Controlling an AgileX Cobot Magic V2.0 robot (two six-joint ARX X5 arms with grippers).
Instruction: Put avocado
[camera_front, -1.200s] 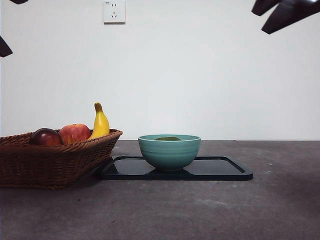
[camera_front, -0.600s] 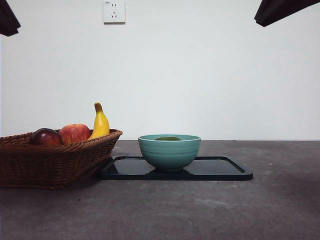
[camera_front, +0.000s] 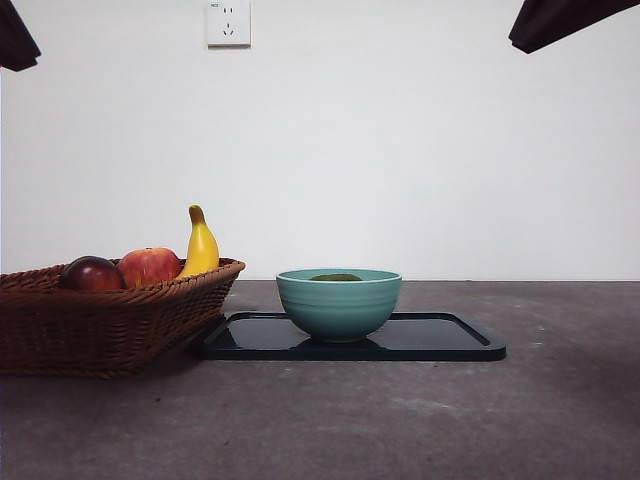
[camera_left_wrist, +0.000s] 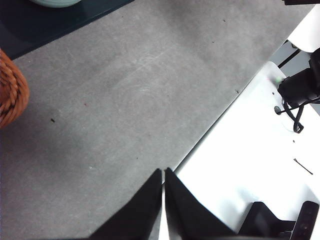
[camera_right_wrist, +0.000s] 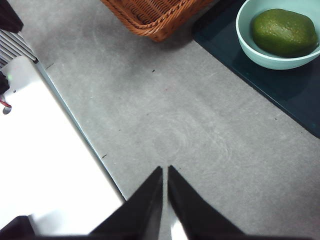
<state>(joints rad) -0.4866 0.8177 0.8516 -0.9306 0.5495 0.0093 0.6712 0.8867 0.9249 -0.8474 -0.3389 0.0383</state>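
Observation:
The avocado (camera_right_wrist: 284, 31), dark olive-green and oval, lies inside the teal bowl (camera_front: 338, 303); from the front only its top (camera_front: 336, 277) peeks over the rim. The bowl (camera_right_wrist: 272, 61) stands on a dark tray (camera_front: 440, 338). My left gripper (camera_left_wrist: 163, 172) is shut and empty, held high over bare grey table near its edge. My right gripper (camera_right_wrist: 165, 170) is shut and empty too, raised well away from the bowl. In the front view both arms show only as dark tips at the top corners.
A wicker basket (camera_front: 100, 320) at the left holds a dark red-purple fruit (camera_front: 92, 273), a red-yellow apple (camera_front: 149, 266) and a banana (camera_front: 201, 245). The basket (camera_right_wrist: 152, 15) touches the tray's corner. A white ledge (camera_left_wrist: 260, 150) borders the table.
The dark arm tip at the top right has closed in place over the last second. The tip at the top left closed in place too. Bowl, avocado and basket stayed put.

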